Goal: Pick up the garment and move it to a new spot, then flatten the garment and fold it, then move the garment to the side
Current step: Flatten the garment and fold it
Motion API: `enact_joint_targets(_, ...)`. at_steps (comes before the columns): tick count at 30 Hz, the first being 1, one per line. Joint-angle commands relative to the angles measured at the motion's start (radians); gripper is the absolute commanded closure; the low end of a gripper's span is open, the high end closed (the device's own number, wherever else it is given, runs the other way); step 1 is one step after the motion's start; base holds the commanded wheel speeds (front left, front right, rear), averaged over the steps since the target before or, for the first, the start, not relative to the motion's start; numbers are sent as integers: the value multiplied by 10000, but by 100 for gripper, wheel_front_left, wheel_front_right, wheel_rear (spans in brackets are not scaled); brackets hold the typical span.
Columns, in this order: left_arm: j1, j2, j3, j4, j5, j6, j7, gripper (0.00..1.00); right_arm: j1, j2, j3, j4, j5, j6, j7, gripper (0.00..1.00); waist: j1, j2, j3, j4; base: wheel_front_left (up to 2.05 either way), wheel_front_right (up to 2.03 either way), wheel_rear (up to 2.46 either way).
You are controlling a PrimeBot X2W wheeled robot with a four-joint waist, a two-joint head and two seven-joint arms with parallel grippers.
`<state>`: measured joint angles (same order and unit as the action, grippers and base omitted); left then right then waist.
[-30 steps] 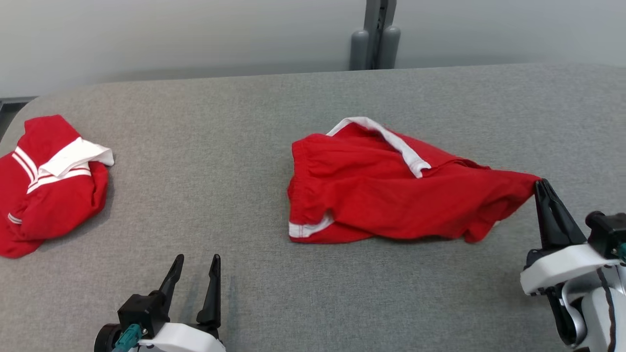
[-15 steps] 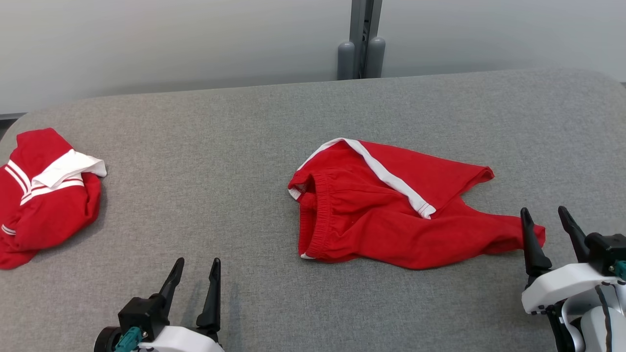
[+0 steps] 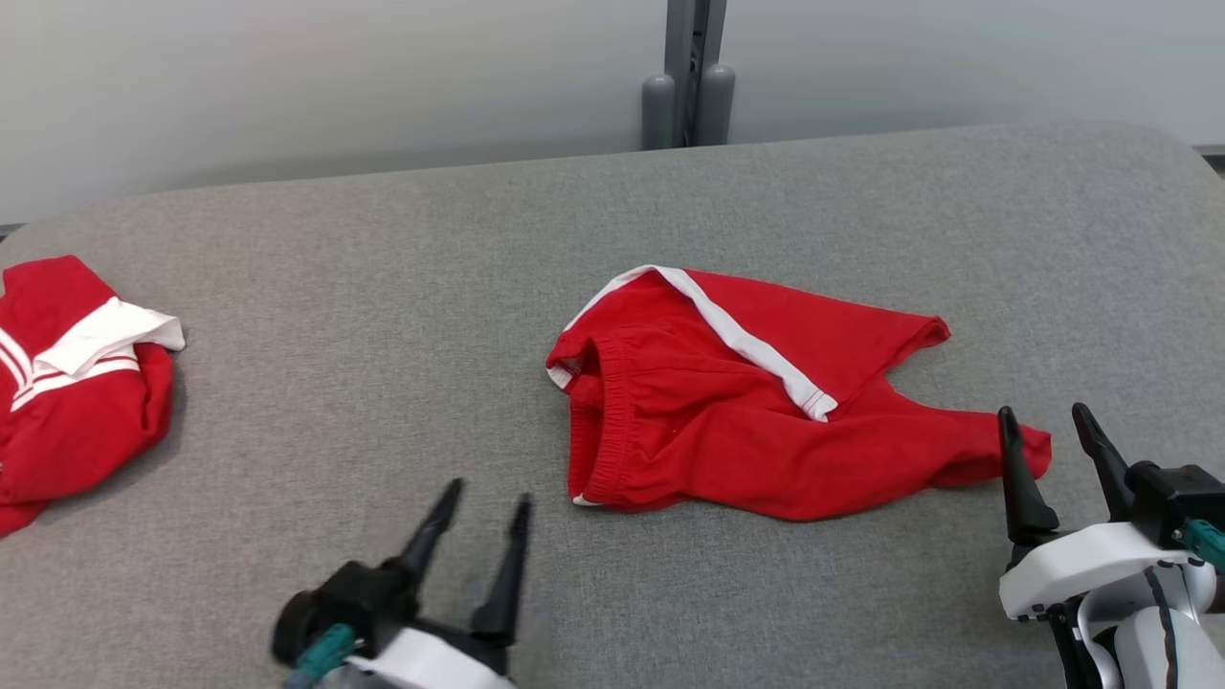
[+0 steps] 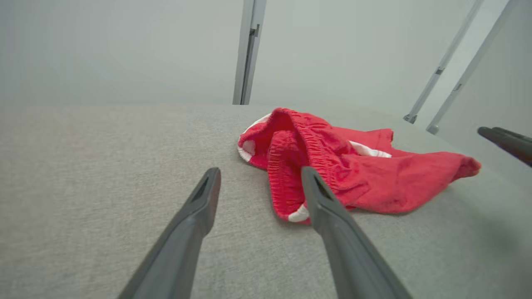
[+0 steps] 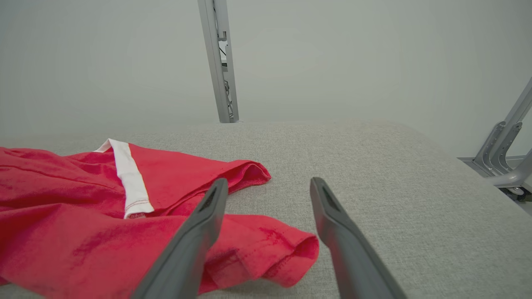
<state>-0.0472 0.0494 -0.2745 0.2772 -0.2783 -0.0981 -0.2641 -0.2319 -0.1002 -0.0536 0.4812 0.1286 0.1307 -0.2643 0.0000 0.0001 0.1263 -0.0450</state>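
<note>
Flattening step: garment (image 3: 746,421) crumpled, middle of desk (image 3: 383,287).
Near edge, we note left gripper (image 3: 486,493) and right gripper (image 3: 1041,411), fingers spread, empty; we'd pinch waistband (image 3: 598,421) and leg hem (image 3: 1040,448) low, then draw apart evenly.

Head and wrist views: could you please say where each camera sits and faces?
Head view: on the head, looking forward and down at the red shorts on the grey table; left claw and right claw show, open.
Left wrist view: on that wrist, looking along its fingers at the shorts' waistband.
Right wrist view: on that wrist, looking along its fingers over the shorts' leg.
Shared: all three show the shorts.
</note>
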Motion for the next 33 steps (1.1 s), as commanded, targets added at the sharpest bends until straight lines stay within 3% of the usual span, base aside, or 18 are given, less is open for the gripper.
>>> enact_joint_targets(1,-259,23,-306,-88,-153,-92,-4,0,-13,-25,3,-46,5,-1,1,0,0,-1,124,-110,0,0,0)
enact_joint_targets(8,-1208,40,-1792,476,-847,-311,-4,0,-311,-21,153,-74,17,1,1,0,0,-1,546,-610,0,0,0)
enact_joint_targets(18,-2025,28,-1693,1761,-861,-331,-4,0,-441,31,115,-117,61,1,1,0,0,-1,937,-1097,0,0,0)
enact_joint_targets(26,-2345,29,-1870,1752,-1069,-334,-4,0,-494,119,162,-183,77,1,1,0,0,-1,1113,-1222,0,0,0)
enact_joint_targets(27,-2360,28,-1940,1651,-1126,-334,-4,28,-488,122,162,-188,85,-1,1,0,0,-1,1124,-1211,0,0,0)
enact_joint_targets(29,-2366,32,-2116,1478,-1050,-327,-4,100,-489,137,168,-183,99,-1,1,0,0,-1,1141,-1184,0,0,0)
enact_joint_targets(33,-2540,32,-2239,764,-1083,-328,-4,100,-512,153,200,-136,129,1,1,0,0,-1,1196,-1105,0,0,0)
